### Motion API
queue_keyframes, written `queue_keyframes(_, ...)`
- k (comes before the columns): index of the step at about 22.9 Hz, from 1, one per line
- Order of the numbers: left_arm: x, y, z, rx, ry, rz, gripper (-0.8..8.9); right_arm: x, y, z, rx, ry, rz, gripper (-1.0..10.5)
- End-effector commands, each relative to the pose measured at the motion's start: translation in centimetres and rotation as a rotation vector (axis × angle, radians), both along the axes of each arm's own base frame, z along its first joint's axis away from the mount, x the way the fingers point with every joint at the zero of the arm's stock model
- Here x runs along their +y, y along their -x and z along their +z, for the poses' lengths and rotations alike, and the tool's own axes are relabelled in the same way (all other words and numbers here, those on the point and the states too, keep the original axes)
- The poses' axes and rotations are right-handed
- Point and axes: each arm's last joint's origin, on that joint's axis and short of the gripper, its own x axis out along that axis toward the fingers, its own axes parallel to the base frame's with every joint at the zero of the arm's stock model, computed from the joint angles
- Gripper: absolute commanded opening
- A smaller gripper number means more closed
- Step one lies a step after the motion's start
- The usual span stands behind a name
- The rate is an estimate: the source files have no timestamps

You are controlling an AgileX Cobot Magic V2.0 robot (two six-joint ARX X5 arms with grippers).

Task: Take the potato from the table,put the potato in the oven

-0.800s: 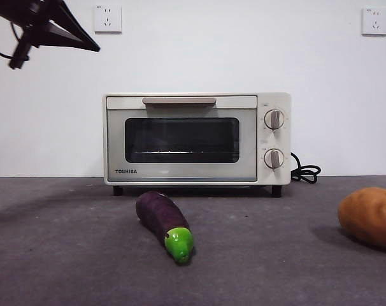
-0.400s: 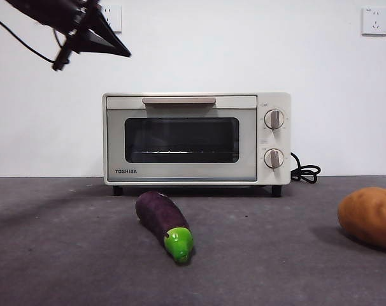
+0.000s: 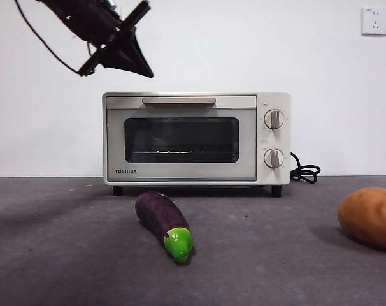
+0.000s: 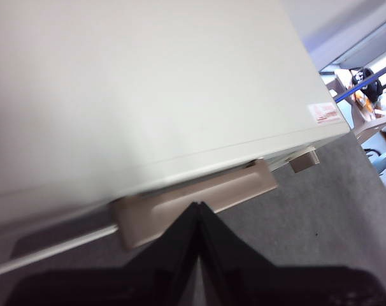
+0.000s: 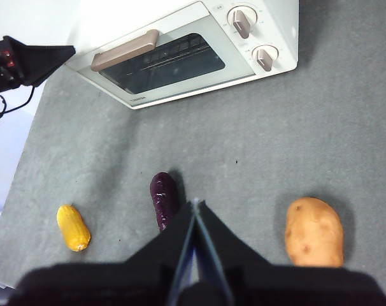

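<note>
- Left gripper [image 3: 141,60]: high above the oven's left top corner in the front view, fingers pressed together, holding nothing. Its wrist view looks down on the oven [image 4: 148,89] roof with the beige door handle [image 4: 199,197] just beyond the fingertips, so I judge it is lining up on the handle. Door is shut.
- Eggplant [image 3: 162,222]: on the tabletop [image 3: 65,255] in front of the oven, green cap toward the camera. Not the target.
- Potato [image 3: 369,217]: far right on the tabletop, well apart from the oven and cut by the frame edge.
- Right gripper [image 5: 196,207]: fingers closed to a point, empty. The potato [image 5: 314,231] lies off to one side of them, long axis roughly parallel to the fingers. This is the nearer arm.
- Only the right wrist view shows a yellow corn-like piece [image 5: 73,227], left of the eggplant.
</note>
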Motion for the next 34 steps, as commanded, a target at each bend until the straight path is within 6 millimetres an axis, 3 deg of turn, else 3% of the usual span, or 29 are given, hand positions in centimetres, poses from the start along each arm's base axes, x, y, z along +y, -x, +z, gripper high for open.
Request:
queue_keyframes(1,-1.2,-0.5,-1.3,-0.011,-0.063,-0.021,-0.06,0.0,0.0,0.1,-0.013,0.009,0.006,0.0)
queue_keyframes(8,-2.6,-1.3,-3.2,-0.007,-0.121,-0.002,-0.06,0.0,0.0,0.1,-0.011,0.009,0.006,0.0)
queue_keyframes(16,-2.5,-1.6,-3.7,-0.014,-0.135,0.009,-0.06,0.0,0.2,-0.1,0.007,0.029,0.022,0.0)
queue_keyframes(34,-3.0,-0.3,-5.0,0.076,-0.301,-0.058,-0.06,0.0,0.2,-0.2,0.012,0.047,0.019,0.0)
